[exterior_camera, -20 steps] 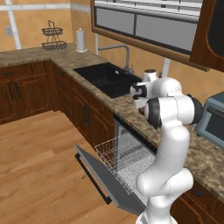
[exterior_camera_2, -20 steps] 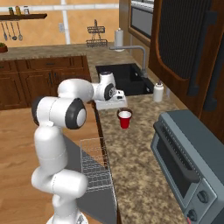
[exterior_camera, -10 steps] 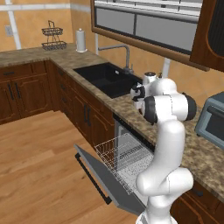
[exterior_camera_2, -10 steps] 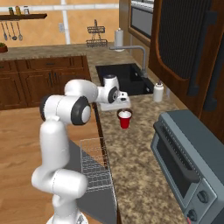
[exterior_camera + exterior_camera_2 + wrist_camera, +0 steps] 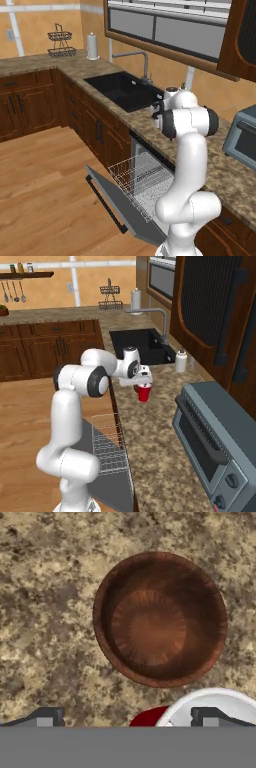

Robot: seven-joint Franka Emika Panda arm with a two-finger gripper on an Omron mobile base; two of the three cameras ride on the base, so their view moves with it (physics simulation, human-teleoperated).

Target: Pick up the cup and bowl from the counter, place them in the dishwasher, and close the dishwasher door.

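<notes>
From above, the hand view shows the dark brown bowl [image 5: 160, 619] sitting upright on the speckled counter [image 5: 45, 612]. The red cup [image 5: 214, 704] shows its white rim at the lower right, close beside the bowl. My gripper [image 5: 127, 719] is open, with its fingers [image 5: 47, 717] spread wide, and the right tip overlaps the cup's rim. In the right base view the gripper [image 5: 138, 383] hangs low over the counter [image 5: 150, 446], just above the cup [image 5: 144, 392]; my hand hides the bowl there. The dishwasher door [image 5: 117, 202] is folded down, with the white rack [image 5: 140, 177] pulled out.
A black sink [image 5: 140, 343] with a faucet [image 5: 142, 62] lies beyond the hand. A white bottle [image 5: 181, 361] stands by the wall. A grey toaster oven [image 5: 215, 441] takes up the near right of the counter. The open door [image 5: 107, 486] juts over the wooden floor.
My hand has moved along the counter away from the sink, closer to the cup, and has come lower. The cup has shifted a little to the right; the dishwasher door has stayed put.
</notes>
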